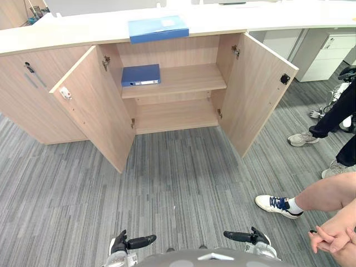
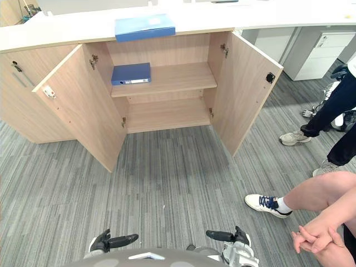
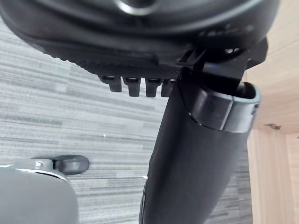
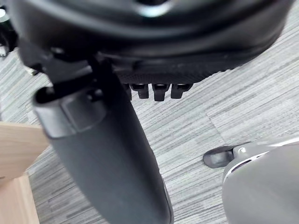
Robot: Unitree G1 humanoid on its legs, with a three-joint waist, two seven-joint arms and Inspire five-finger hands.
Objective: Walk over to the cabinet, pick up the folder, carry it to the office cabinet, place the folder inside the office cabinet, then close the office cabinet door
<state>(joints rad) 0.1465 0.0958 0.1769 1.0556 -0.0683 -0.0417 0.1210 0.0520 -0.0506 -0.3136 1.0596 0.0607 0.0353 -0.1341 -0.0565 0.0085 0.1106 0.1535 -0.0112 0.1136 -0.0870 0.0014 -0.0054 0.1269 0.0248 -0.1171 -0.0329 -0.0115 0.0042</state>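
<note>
A light blue folder (image 1: pixel 158 28) lies flat on the white countertop above the open wooden cabinet (image 1: pixel 183 80). A darker blue folder (image 1: pixel 141 75) lies on the left end of the cabinet's upper shelf. Both cabinet doors stand wide open, the left door (image 1: pixel 94 105) and the right door (image 1: pixel 258 89). My left hand (image 1: pixel 125 243) and right hand (image 1: pixel 253 237) hang low in front of me, far from the cabinet, thumbs pointing toward each other. Both are open and hold nothing. The left thumb (image 3: pixel 196 154) and right thumb (image 4: pixel 103 154) show over grey carpet.
A seated person's leg and white shoe (image 1: pixel 275 203) reach in at the right, with clasped hands (image 1: pixel 334 236) at the lower right. Another person's shoes (image 1: pixel 303 138) stand beyond the right door. A white drawer unit (image 1: pixel 328 55) sits at the back right. Striped grey carpet (image 1: pixel 178 178) lies between me and the cabinet.
</note>
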